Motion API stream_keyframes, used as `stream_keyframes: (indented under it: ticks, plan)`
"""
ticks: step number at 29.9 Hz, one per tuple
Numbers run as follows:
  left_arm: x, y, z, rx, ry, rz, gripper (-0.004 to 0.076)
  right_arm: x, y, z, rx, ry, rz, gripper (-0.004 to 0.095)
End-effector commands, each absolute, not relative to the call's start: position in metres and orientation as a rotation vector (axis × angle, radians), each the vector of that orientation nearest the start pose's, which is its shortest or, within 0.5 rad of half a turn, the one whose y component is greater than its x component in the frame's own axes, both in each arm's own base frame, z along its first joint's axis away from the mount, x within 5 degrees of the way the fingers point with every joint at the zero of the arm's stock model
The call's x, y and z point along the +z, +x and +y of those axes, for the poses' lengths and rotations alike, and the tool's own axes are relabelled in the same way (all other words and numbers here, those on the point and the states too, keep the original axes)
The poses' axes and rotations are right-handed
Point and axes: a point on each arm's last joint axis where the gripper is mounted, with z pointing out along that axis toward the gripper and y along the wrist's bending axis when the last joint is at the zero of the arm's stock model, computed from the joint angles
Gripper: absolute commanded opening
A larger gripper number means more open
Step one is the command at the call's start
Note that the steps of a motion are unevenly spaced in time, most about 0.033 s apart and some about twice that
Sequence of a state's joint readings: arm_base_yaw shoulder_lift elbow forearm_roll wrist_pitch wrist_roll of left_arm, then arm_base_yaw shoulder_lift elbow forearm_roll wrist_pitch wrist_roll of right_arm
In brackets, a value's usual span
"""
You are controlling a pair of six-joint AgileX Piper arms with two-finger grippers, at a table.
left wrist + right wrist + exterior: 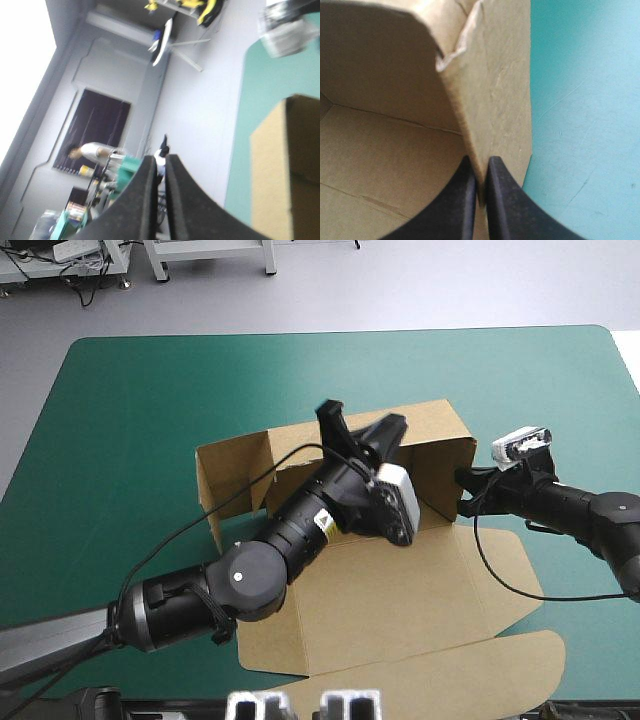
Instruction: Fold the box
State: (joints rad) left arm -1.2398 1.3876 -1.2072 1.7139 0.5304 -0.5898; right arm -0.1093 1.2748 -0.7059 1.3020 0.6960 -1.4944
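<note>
Table (pixel 120 440): box (pixel 495 100) in right gripper (pixel 481 167)

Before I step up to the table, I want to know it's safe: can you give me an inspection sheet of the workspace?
Surface: teal-green table, flat.
Job's things: brown box, far walls raised, lid flat toward the near edge.
Clutter: nothing seen.
Hands: left hand shut, holding nothing, raised over the box; right hand shut on the box's right wall.
Cables: black ones along both arms, loose ones on the floor beyond the far left corner.
Surroundings: a person and equipment in the room beyond the table.
</note>
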Motion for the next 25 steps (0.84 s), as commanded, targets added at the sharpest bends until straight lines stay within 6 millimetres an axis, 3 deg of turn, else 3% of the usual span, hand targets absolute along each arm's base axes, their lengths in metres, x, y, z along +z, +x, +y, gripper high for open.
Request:
stream_keyframes:
  ticks: [1, 8, 14, 19, 25]
  plan:
    - [0.457, 0.163, -0.253, 0.452, 1.021, 0.981, -0.0008, 0.291, 0.252, 0.030, 0.586, -0.423, 2.018, -0.0003]
    - [0.483, 0.234, -0.180, 0.448, 0.645, 1.274, -0.0002, 0.333, 0.261, 0.024, 0.520, -0.401, 2.102, -0.0003]
    - [0.478, 0.277, -0.107, 0.339, 0.341, 1.584, -0.0002, 0.374, 0.267, 0.016, 0.460, -0.327, 2.247, -0.0003]
    - [0.455, 0.294, -0.055, 0.233, 0.204, 1.860, -0.0002, 0.384, 0.287, 0.016, 0.552, -0.309, 2.392, -0.0003]
    - [0.431, 0.290, -0.011, 0.141, 0.153, 2.160, -0.0002, 0.371, 0.327, 0.034, 0.532, -0.444, 2.526, -0.0003]
